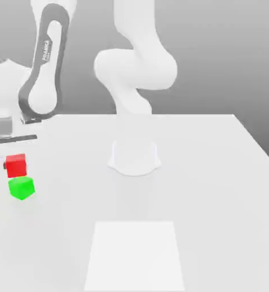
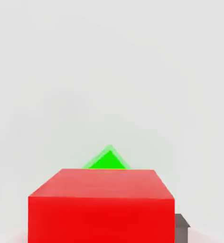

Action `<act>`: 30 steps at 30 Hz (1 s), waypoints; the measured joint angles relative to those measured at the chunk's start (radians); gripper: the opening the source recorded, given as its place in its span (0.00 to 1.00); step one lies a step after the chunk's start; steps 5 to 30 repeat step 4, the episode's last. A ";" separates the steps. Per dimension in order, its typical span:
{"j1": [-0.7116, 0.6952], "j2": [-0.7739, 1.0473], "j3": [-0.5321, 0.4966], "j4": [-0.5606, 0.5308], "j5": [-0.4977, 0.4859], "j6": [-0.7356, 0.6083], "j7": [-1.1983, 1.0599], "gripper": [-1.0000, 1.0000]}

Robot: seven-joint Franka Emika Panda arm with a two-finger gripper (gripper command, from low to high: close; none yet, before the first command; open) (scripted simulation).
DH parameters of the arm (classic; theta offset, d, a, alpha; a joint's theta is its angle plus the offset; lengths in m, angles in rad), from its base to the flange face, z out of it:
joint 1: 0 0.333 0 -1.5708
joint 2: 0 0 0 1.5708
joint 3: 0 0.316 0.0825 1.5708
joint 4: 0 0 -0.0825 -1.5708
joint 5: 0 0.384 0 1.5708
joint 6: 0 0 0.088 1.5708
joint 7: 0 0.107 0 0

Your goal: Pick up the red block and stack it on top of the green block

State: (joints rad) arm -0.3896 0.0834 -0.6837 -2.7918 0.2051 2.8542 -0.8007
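Note:
The red block hangs at the exterior view's far left, just above the green block and a little to its left. My gripper reaches down from the hand and is shut on the red block. In the hand view the red block sits very close and large, with one dark finger beside it. A corner of the green block peeks out past the red block's far edge. Whether the two blocks touch I cannot tell.
The arm's white base stands mid-table, and a grey link leans over the exterior view's left. A lighter square patch lies near the front edge. The table's right edge runs diagonally.

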 joint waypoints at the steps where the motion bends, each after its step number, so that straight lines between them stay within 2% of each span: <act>1: -0.013 0.021 0.023 0.002 0.046 0.011 -0.033 0.00; 2: -0.030 0.040 0.049 0.004 0.085 0.022 -0.062 1.00; 30: -0.030 0.040 0.049 0.004 0.085 0.022 -0.062 1.00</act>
